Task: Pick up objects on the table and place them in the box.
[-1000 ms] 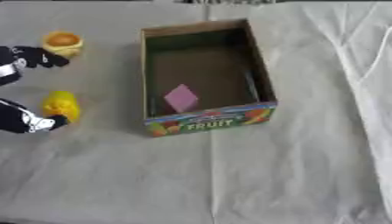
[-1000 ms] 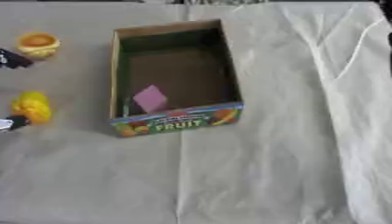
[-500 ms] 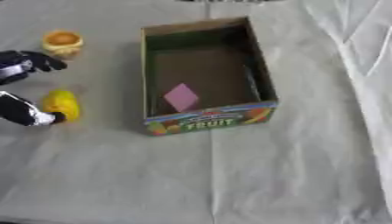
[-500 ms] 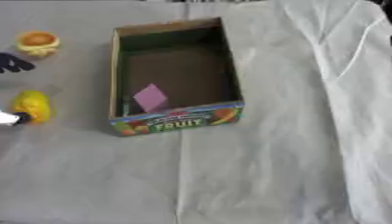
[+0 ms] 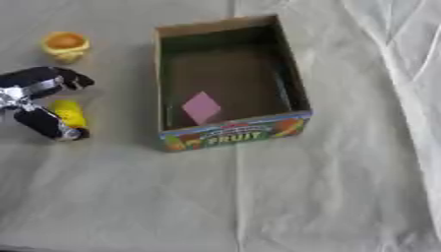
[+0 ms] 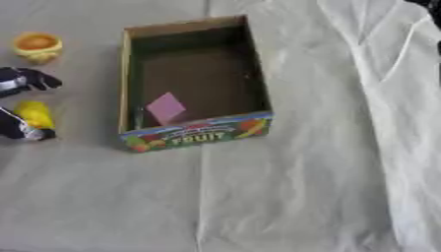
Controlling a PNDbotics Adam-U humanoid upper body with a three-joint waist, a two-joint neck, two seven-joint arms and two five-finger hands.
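Black left hand [image 5: 34, 101] at 9 o'clock of view, fingers spread wide around small yellow oblong object [image 5: 69, 113], nothing clamped; whether they touch it, cannot tell. Yellow-orange cup-shaped object [image 5: 65, 45] lies at 12 o'clock of hand, apart. Open cardboard box with "FRUIT" print [image 5: 233, 134] stands at 3 o'clock of hand; pink flat diamond-shaped piece [image 5: 202, 107] lies inside. Grey cloth [image 5: 258, 197] covers table.

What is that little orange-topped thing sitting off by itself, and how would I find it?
Start at the open FRUIT box in the middle of the cloth-covered table. Look left of its far corner: a small orange-and-yellow cup-shaped object stands alone. Unlike the yellow object nearer, the robot's left hand is not around it.
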